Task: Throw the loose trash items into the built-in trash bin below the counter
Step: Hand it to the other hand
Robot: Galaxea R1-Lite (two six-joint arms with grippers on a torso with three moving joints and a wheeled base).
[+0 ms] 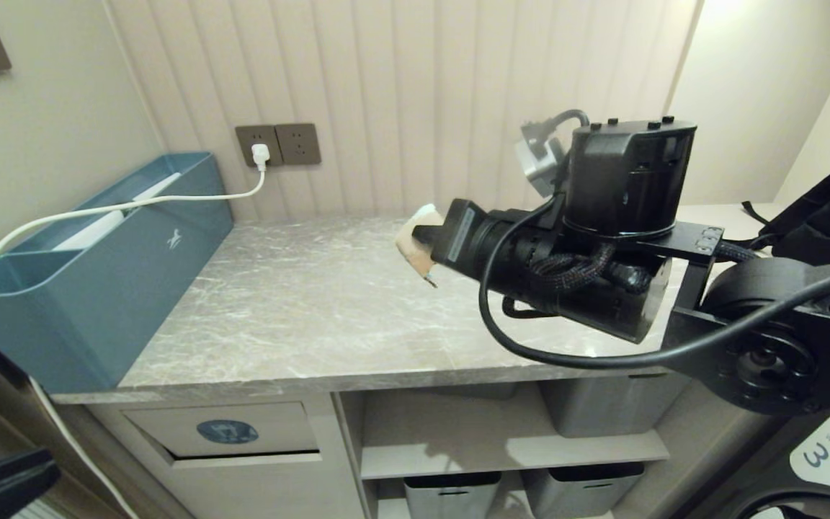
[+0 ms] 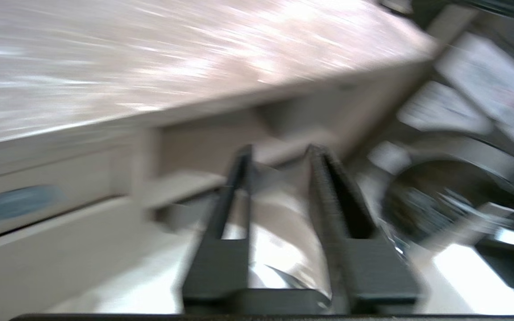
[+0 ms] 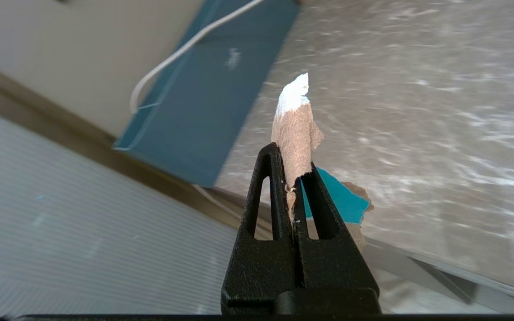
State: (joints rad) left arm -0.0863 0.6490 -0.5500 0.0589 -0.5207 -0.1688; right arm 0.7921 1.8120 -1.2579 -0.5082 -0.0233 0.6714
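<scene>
My right gripper [image 1: 422, 241] hangs over the marble counter [image 1: 300, 310], shut on one of the loose trash items, a torn tan scrap [image 3: 295, 129] with a white tip and a turquoise patch. In the right wrist view the gripper [image 3: 290, 165] pinches the scrap near its middle. The built-in trash bin [image 1: 228, 431], a beige flap with a blue oval sticker, sits below the counter's left end. My left gripper [image 2: 279, 154] is low in front of the cabinet, left of the bin flap [image 2: 60, 191], open and holding nothing. Other trash items are out of view.
A large teal box [image 1: 98, 267] stands at the counter's left end, with a white cable [image 1: 134, 204] running to a wall socket. Grey tubs [image 1: 451, 494] fill the open shelves right of the bin. A black backpack [image 1: 826, 209] lies at the far right.
</scene>
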